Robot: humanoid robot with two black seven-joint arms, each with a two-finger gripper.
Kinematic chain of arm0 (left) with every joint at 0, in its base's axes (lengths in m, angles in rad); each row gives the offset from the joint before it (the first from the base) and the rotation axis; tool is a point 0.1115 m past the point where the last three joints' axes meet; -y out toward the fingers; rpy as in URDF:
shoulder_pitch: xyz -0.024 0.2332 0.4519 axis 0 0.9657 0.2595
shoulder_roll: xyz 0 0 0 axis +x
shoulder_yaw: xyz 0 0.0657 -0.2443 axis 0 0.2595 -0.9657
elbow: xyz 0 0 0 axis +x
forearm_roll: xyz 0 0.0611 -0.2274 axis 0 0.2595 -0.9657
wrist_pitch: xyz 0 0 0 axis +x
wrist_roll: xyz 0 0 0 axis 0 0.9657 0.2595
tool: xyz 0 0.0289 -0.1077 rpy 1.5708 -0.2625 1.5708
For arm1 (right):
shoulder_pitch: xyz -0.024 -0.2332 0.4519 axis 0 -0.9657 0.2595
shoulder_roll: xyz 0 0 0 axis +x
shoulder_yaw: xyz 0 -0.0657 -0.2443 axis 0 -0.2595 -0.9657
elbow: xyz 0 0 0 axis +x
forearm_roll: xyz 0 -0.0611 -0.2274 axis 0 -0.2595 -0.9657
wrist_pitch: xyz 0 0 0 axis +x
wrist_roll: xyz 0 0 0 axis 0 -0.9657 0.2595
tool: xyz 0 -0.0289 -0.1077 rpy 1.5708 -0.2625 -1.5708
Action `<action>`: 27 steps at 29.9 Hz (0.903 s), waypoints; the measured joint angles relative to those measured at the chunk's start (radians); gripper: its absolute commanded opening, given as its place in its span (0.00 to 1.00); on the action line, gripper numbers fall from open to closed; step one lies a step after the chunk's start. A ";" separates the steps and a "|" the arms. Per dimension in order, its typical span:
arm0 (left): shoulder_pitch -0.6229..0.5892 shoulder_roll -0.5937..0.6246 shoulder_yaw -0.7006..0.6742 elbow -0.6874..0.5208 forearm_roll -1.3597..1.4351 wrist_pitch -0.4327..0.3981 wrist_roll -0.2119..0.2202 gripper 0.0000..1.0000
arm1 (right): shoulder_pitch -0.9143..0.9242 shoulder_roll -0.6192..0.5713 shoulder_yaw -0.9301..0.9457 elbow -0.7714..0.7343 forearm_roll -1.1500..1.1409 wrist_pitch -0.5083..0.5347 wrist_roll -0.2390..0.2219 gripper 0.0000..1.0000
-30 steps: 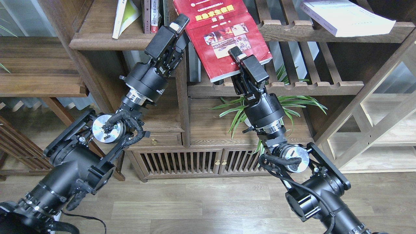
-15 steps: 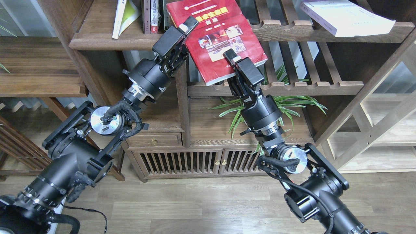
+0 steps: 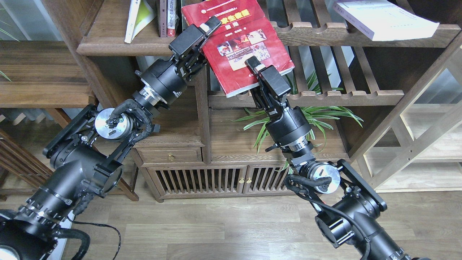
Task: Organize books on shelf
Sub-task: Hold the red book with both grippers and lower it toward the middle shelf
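The red book (image 3: 234, 39) with photos on its cover is tilted in the air, its top left corner over the right end of the dark-brown plank shelf (image 3: 115, 45). My left gripper (image 3: 204, 30) is open at its left edge. My right gripper (image 3: 254, 68) is shut on its lower edge. Only the upper finger of each shows on the cover. The yellow-green book (image 3: 139, 18) leans on the shelf at the left. The white, pale lavender book (image 3: 386, 18) lies flat on the upper slatted rack at the right.
Thin volumes (image 3: 169, 18) with dark and red-white spines stand on the shelf between the yellow-green book and the red one. A lower slatted rack (image 3: 346, 95) runs under the red book. A green plant (image 3: 317, 113) sits below it, over a cabinet (image 3: 202, 177).
My right gripper has carried the red book left. It has turned so its top left corner now reaches over the plank shelf by the thin volumes.
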State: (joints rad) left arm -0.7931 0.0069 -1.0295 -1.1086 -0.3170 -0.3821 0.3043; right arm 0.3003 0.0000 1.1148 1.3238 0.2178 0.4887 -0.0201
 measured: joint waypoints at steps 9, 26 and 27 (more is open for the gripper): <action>-0.010 -0.001 0.011 0.000 -0.004 0.004 0.028 0.76 | 0.000 0.000 -0.004 0.000 -0.001 0.000 -0.005 0.05; -0.015 -0.005 0.009 -0.005 -0.007 0.006 0.033 0.51 | 0.000 0.000 -0.004 0.000 -0.006 0.000 -0.011 0.05; -0.015 -0.004 0.009 -0.006 -0.009 0.005 0.033 0.49 | 0.000 0.000 -0.004 0.000 -0.006 0.000 -0.011 0.05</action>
State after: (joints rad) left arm -0.8084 0.0024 -1.0210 -1.1150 -0.3260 -0.3774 0.3375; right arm 0.3008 -0.0001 1.1105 1.3238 0.2117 0.4887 -0.0309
